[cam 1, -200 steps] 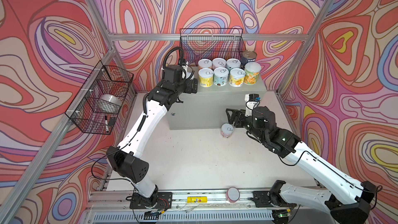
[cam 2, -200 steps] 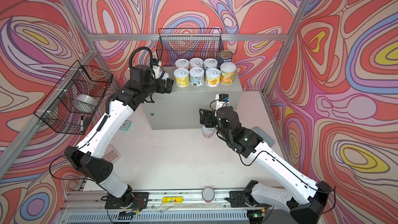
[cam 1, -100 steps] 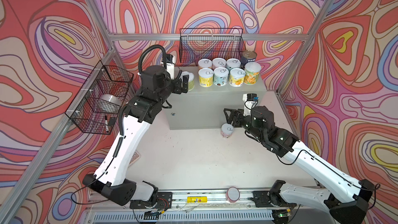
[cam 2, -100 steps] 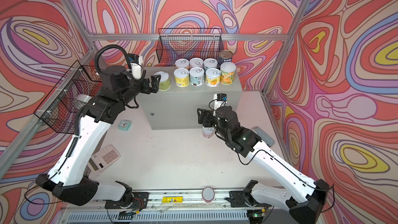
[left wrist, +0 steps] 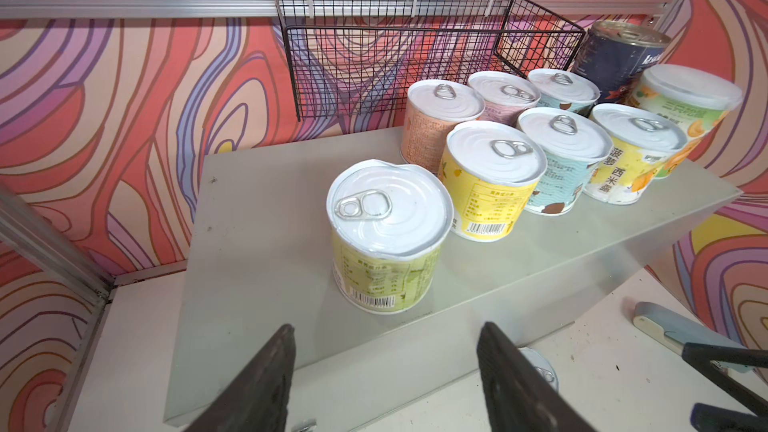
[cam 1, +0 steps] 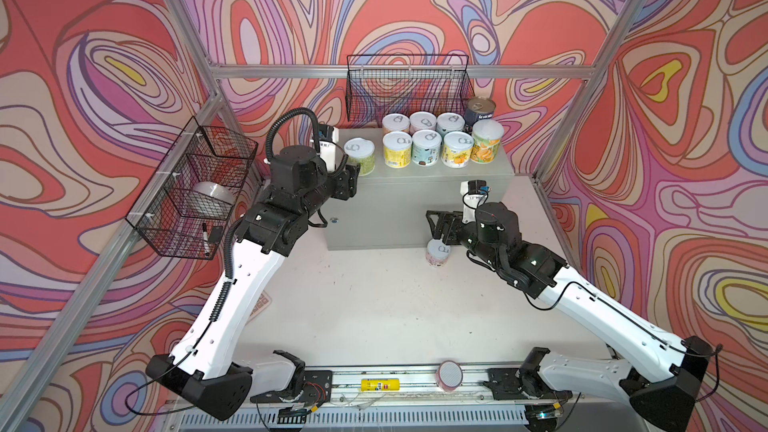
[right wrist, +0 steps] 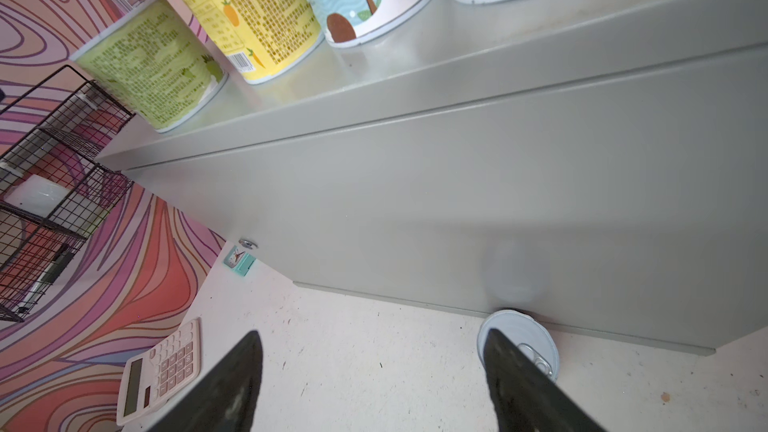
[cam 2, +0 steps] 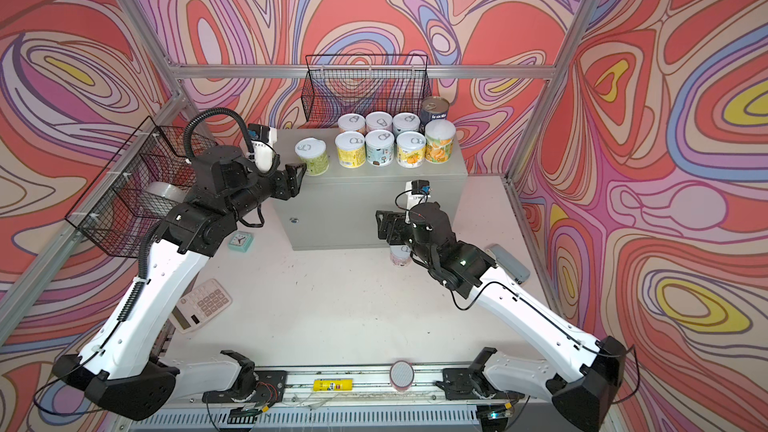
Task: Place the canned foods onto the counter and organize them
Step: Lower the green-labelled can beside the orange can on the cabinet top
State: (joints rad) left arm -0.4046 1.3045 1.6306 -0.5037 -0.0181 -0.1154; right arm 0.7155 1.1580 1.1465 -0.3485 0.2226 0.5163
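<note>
In both top views the left arm rises from its base with the elbow bent and the forearm level with the top of the counter (cam 1: 415,205). The left gripper (cam 1: 348,179) is at the counter's front-left edge, just beside the green can (cam 1: 360,156); contact cannot be told from here. Eight other cans (cam 1: 426,147) stand upright in two rows at the counter's back right, axes vertical. The right arm reaches high over the tabletop (cam 1: 374,305), with the right gripper (cam 1: 439,224) before the counter's front face and well above the pink can (cam 1: 437,253). That can stands upright on the tabletop at the counter's foot, partly hidden by the wrist in a top view. In the left wrist view the claw is spread wide with nothing between its fingers (left wrist: 270,380). The green can stands beyond the tips and apart from them, pull-tab upward, its lid rim dented. The finger bases are cut off. In the right wrist view the claw is likewise spread and empty, and one finger covers part of the pink can's lid. The counter's cans are cropped at the frame edge, and a calculator (right wrist: 160,371) lies on the tabletop.
</note>
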